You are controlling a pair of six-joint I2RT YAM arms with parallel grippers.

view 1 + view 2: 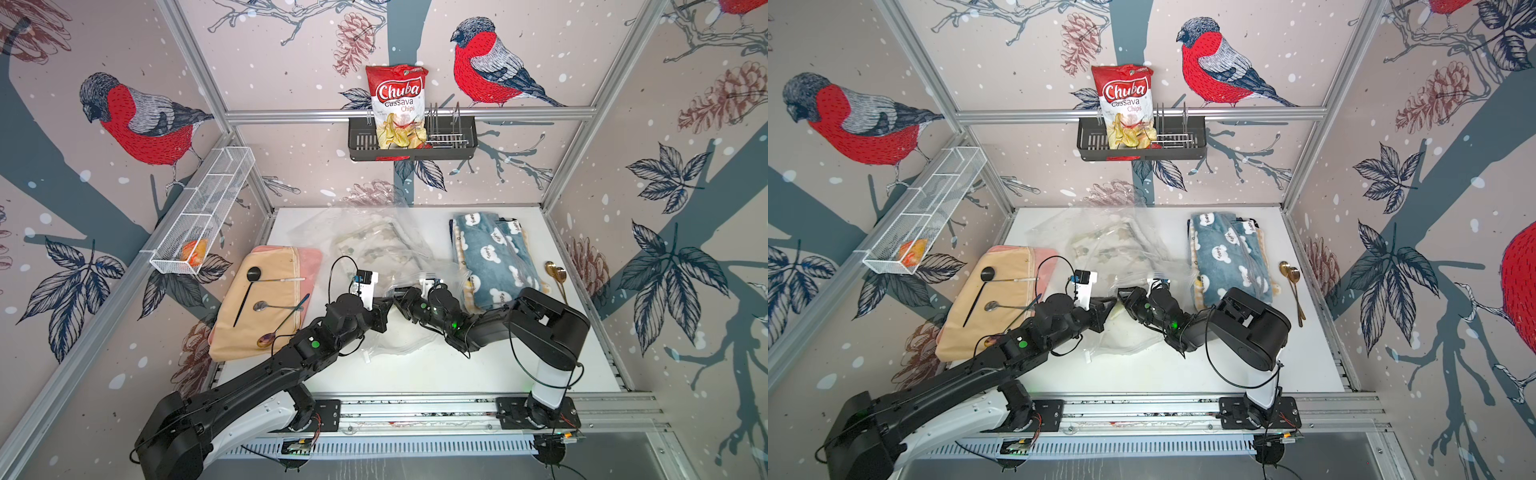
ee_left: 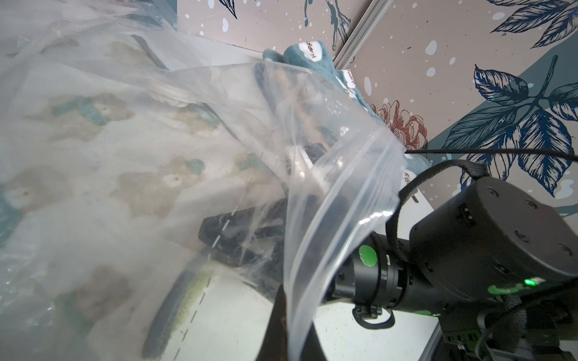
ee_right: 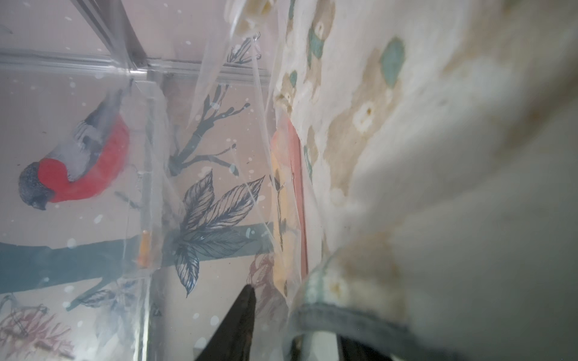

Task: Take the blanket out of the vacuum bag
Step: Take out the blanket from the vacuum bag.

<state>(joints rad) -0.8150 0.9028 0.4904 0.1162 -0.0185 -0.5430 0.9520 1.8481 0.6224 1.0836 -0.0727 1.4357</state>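
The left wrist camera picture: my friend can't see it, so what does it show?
A clear crinkly vacuum bag fills most of the view, with a cream blanket printed with bears inside. The right arm reaches into the bag's open mouth. Behind lies a blue blanket against bird-and-leaf wallpaper.

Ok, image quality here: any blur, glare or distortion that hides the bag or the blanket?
In both top views the frame rails look straight, and the vacuum bag reads only by faint glints. In the left wrist view the plastic hazes the blanket, with a bright glare streak on the bag's edge. In the right wrist view the near blanket is out of focus.
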